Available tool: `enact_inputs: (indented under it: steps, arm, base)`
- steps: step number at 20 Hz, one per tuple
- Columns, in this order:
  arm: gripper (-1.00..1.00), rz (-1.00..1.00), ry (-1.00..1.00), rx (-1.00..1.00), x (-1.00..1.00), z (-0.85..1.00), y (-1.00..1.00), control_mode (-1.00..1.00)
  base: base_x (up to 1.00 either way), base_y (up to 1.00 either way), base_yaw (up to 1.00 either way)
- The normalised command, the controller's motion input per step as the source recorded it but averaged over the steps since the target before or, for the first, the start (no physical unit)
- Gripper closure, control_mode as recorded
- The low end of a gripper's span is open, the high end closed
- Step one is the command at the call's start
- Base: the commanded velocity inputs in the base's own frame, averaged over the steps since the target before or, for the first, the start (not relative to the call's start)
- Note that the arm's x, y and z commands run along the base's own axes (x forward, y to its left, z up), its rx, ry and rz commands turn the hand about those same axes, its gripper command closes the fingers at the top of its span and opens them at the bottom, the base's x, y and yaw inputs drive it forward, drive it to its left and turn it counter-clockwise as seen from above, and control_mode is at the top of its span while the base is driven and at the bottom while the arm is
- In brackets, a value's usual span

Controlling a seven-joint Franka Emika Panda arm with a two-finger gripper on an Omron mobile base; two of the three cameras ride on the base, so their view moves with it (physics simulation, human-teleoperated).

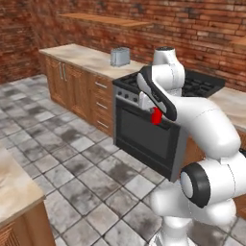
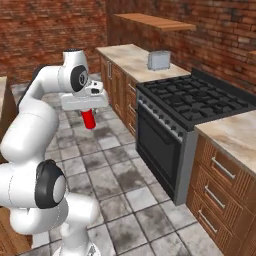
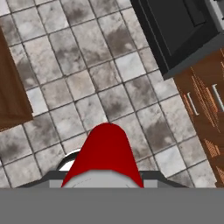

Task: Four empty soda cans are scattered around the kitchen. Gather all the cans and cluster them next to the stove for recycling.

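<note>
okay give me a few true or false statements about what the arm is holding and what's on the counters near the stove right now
1. The gripper is shut on a red soda can. True.
2. The can hangs over the stove grates. False: it hangs above the tiled floor, out in front of the stove.
3. A grey toaster stands on the counter beside the stove. True.
4. The oven door is open. False: it is closed.
5. Red cans already stand on the counter by the toaster. False: none shows there.

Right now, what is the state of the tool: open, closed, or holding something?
Tool: closed on a red soda can, carried in the air above the tiled floor, in front of the stove.
</note>
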Motion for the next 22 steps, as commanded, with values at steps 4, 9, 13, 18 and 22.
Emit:
enact_inputs:
  steps: [4, 9, 13, 18, 22]
  arm:
    - [1.0, 0.0, 0.0, 0.0, 0.0, 0.0, 0.0, 1.0]
    - [1.0, 0.0, 0.0, 0.0, 0.0, 0.0, 0.0, 1.0]
    - [1.0, 0.0, 0.0, 0.0, 0.0, 0.0, 0.0, 1.0]
    - [1.0, 0.0, 0.0, 0.0, 0.0, 0.0, 0.0, 1.0]
    - [1.0, 0.0, 0.0, 0.0, 0.0, 0.0, 0.0, 1.0]
  base:
    - [0.07, -0.22, -0.35]
    - [0.12, -0.21, -0.35]
    - [0.22, -0.08, -0.34]
    - [0.33, 0.0, -0.33]
    - [0.39, 0.0, -0.32]
